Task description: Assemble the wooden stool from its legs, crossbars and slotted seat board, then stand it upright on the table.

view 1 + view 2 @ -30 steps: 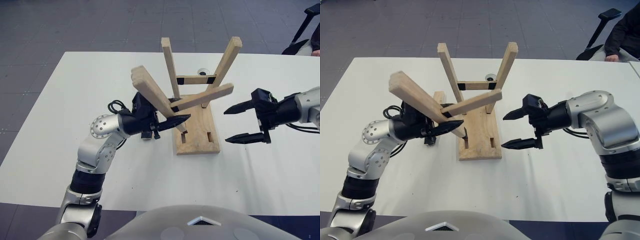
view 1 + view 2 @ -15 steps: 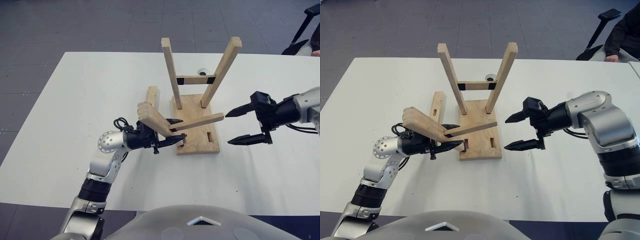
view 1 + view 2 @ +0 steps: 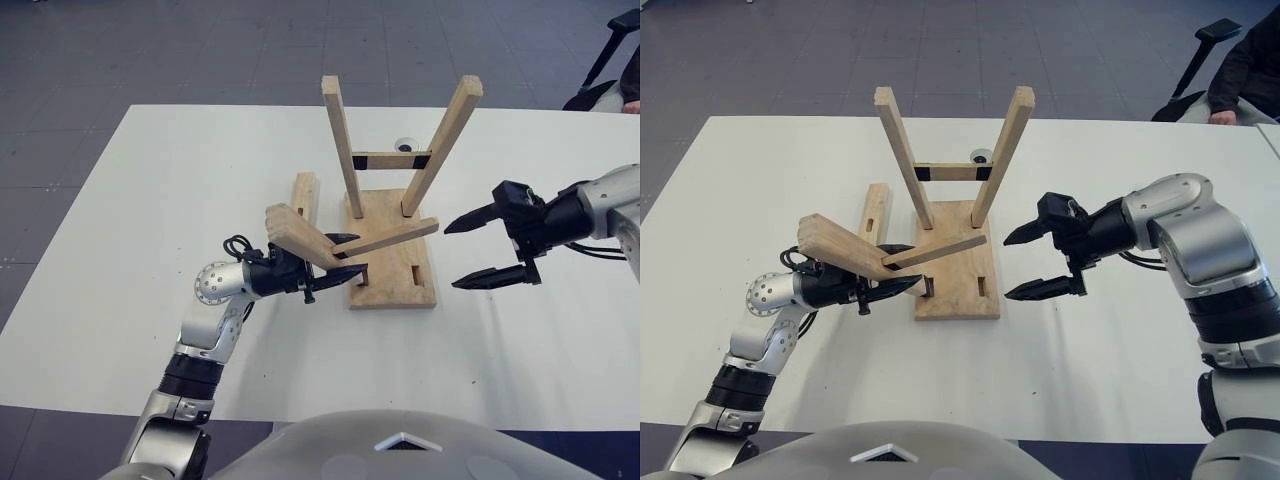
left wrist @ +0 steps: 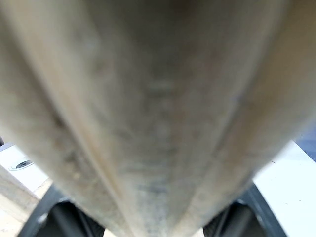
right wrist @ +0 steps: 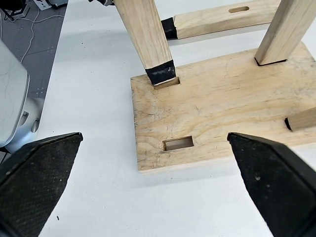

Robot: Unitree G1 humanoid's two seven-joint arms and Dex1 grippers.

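Half built at best. Clamps the tilted leg frame (image 3: pixel 300 232) in the left gripper (image 3: pixel 350 256), fingers closed on it, its taped foot only at the lip of the near-left slot (image 5: pixel 167 82) in the seat board (image 3: pixel 400 285), flat on the table (image 3: pixel 170 200). Holds the right gripper (image 3: pixel 452 256) wide open and empty just beside the board. Could jam or lever the board up if pressed at this slant; could topple the standing far legs (image 3: pixel 340 140).

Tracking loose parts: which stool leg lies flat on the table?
The leg lying left of the seat board; two others stand upright in the board, and the tilted leg is in the left tool.
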